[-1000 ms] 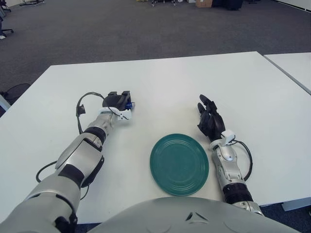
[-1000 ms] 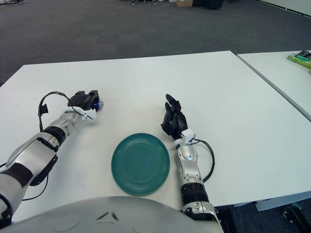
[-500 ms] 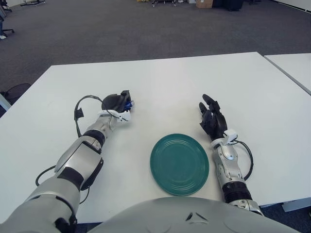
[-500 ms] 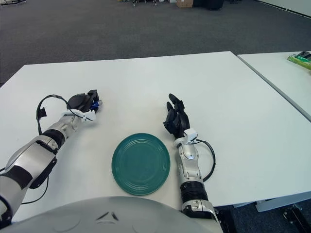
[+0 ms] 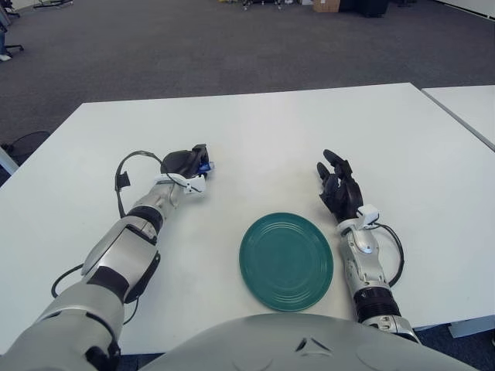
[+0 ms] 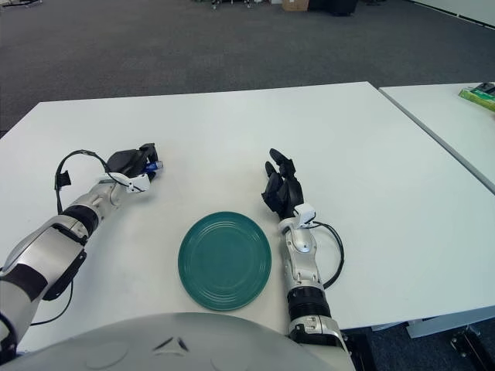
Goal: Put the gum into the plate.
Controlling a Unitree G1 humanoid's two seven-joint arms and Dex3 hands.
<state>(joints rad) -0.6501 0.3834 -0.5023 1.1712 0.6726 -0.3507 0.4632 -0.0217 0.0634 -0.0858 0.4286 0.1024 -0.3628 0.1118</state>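
Holding blue gum [image 5: 205,165]: left hand [image 5: 186,164], fingers closed; green plate [image 5: 286,261] right and nearer; right hand [image 5: 340,192] slack beside plate.

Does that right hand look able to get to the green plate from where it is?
Probably yes. The right hand shows just beyond the green plate's right edge, fingers spread and holding nothing, with only bare table between them.
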